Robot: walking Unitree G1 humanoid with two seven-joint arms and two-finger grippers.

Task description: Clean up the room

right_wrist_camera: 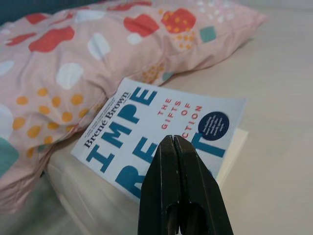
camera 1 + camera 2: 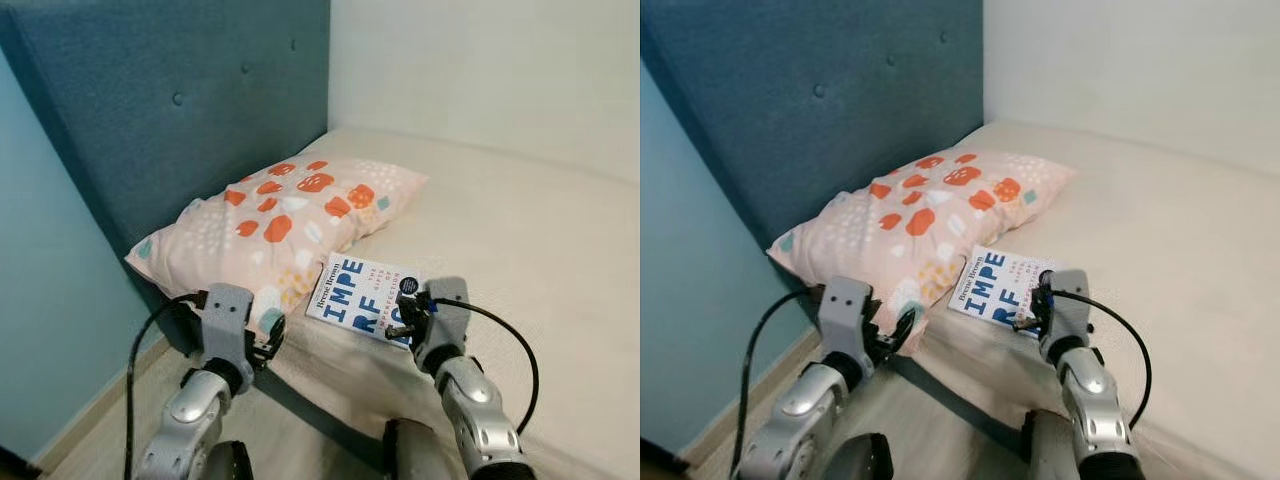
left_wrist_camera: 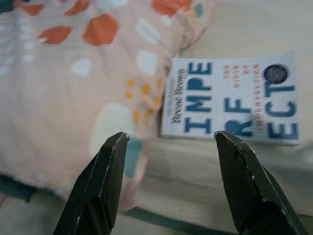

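- Lying near the edge of the bed (image 2: pixel 520 230), the book (image 2: pixel 362 295) is resting flat on the cream sheet, with its white cover and big blue letters facing up.
- The book is sitting just beside the pillow (image 2: pixel 285 220); its top edge is touching the pillow's lower edge or is tucked a little under it, but which of the two is not clear.
- The pillow is pink with orange, white and teal spots, and it is leaning toward the blue padded headboard (image 2: pixel 190 100).
- The right gripper (image 1: pixel 177 183) is hovering over the near corner of the book, and its two black fingers are pressed together with nothing between them.
- The left gripper (image 3: pixel 171 181) is waiting in front of the bed edge, below the pillow's corner, and its fingers (image 3: pixel 105 181) are spread apart and holding nothing.
- In the left wrist view, the pillow and the book are both showing between the spread fingers.
- A light blue wall (image 2: pixel 50 300) is standing to the left of the headboard.
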